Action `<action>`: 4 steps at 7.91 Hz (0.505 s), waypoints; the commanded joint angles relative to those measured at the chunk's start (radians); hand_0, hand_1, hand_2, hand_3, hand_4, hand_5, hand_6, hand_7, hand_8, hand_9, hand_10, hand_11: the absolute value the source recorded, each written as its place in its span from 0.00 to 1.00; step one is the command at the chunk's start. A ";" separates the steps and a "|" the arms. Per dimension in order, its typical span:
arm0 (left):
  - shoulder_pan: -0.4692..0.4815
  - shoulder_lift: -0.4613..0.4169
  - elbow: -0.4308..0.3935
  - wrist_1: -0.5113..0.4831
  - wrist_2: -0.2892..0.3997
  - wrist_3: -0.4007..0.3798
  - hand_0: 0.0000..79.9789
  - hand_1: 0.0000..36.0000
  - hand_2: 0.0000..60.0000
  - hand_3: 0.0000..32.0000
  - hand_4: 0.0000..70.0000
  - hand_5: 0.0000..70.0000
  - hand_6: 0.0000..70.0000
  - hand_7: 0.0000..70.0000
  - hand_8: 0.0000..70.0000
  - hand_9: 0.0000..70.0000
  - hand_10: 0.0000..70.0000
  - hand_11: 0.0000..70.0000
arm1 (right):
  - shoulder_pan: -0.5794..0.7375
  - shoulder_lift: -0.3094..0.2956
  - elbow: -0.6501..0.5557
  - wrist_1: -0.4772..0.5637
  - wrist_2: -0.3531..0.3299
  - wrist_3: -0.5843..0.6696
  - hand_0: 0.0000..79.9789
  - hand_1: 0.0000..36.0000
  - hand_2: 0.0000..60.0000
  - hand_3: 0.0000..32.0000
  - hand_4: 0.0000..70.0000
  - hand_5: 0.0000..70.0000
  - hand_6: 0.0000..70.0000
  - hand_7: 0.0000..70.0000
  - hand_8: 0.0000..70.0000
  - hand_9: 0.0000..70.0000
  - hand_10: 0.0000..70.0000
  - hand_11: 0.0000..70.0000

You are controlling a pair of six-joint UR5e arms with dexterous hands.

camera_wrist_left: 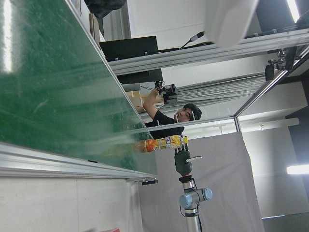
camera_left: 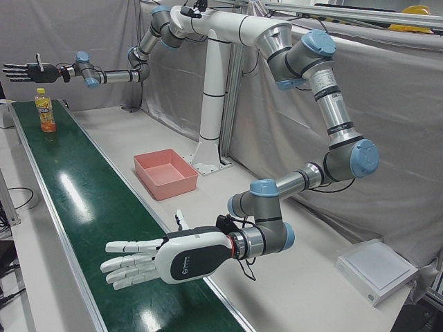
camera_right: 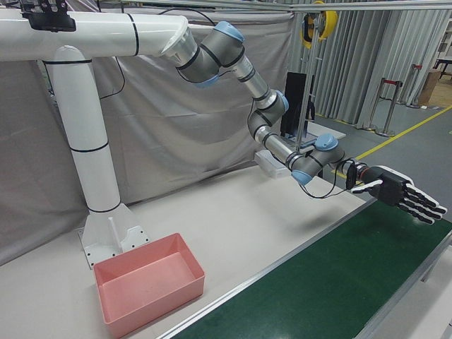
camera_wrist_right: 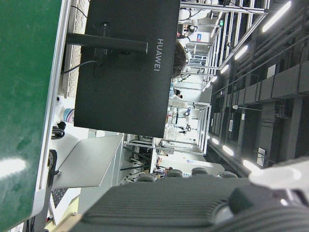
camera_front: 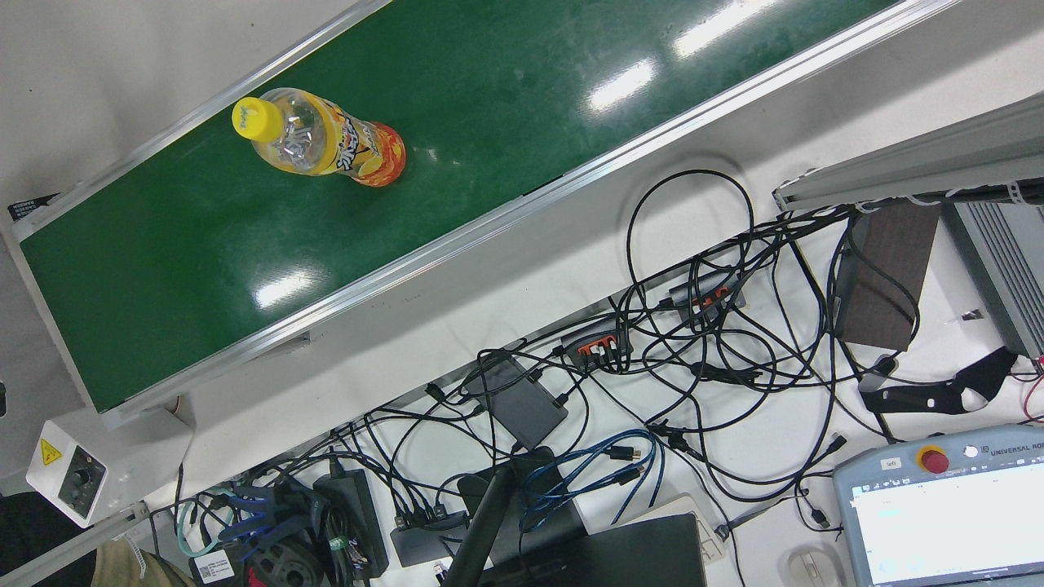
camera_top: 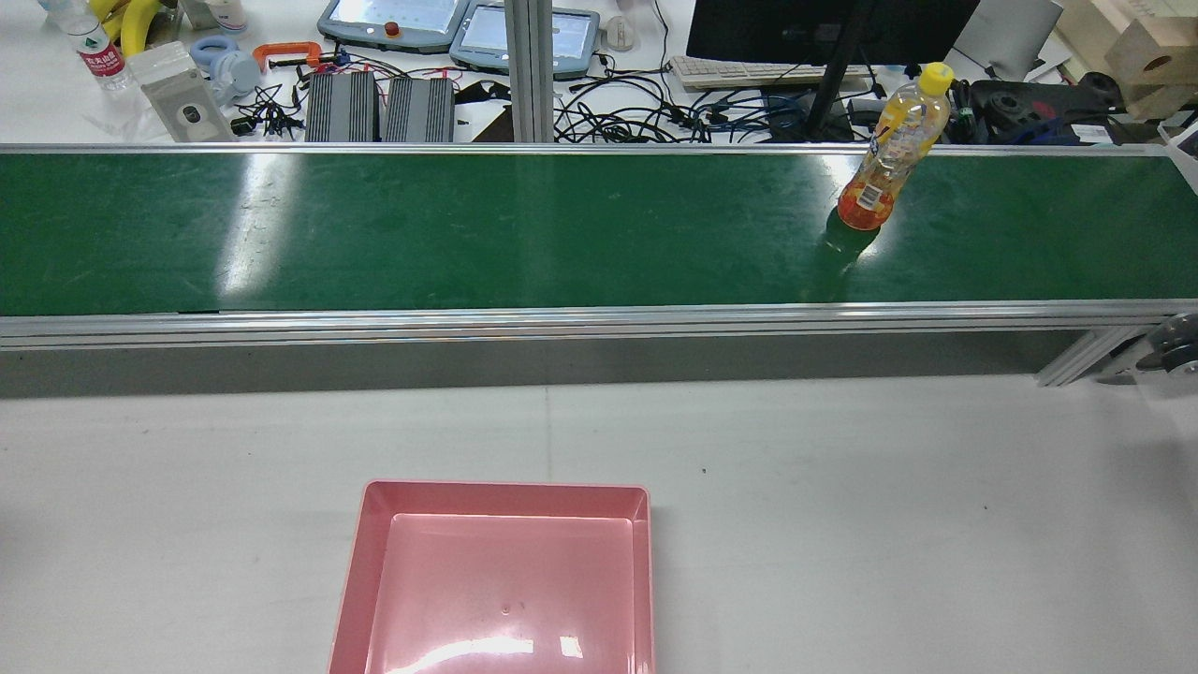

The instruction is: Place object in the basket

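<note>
An orange drink bottle (camera_top: 884, 150) with a yellow cap stands upright on the green conveyor belt (camera_top: 468, 234), toward the robot's right end. It also shows in the front view (camera_front: 326, 143) and far off in the left-front view (camera_left: 46, 112). The empty pink basket (camera_top: 505, 488) sits on the white table in front of the belt. My right hand (camera_left: 24, 70) is open, fingers stretched, hovering just above and beside the bottle's cap, apart from it. My left hand (camera_left: 156, 259) is open and empty over the belt's other end, also seen in the right-front view (camera_right: 399, 194).
Beyond the belt lies a cluttered desk with cables (camera_front: 693, 342), a monitor (camera_wrist_right: 125, 63) and teach pendants (camera_top: 393, 19). A white box (camera_left: 374, 270) sits at the table's left end. The arms' white pedestal (camera_left: 211, 138) stands behind the basket.
</note>
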 commanded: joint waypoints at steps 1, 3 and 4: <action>-0.001 0.000 0.000 0.000 -0.001 -0.001 1.00 0.22 0.00 0.00 0.14 0.10 0.01 0.00 0.01 0.00 0.01 0.05 | 0.000 0.000 0.000 0.000 0.000 0.000 0.00 0.00 0.00 0.00 0.00 0.00 0.00 0.00 0.00 0.00 0.00 0.00; -0.001 0.000 -0.002 0.000 0.001 -0.001 1.00 0.22 0.00 0.00 0.14 0.10 0.01 0.00 0.00 0.00 0.01 0.05 | 0.000 0.000 0.000 0.000 0.000 0.000 0.00 0.00 0.00 0.00 0.00 0.00 0.00 0.00 0.00 0.00 0.00 0.00; 0.001 0.000 -0.002 0.000 0.001 -0.001 1.00 0.22 0.00 0.00 0.14 0.10 0.01 0.00 0.00 0.00 0.01 0.05 | 0.000 0.000 0.000 0.000 0.000 0.000 0.00 0.00 0.00 0.00 0.00 0.00 0.00 0.00 0.00 0.00 0.00 0.00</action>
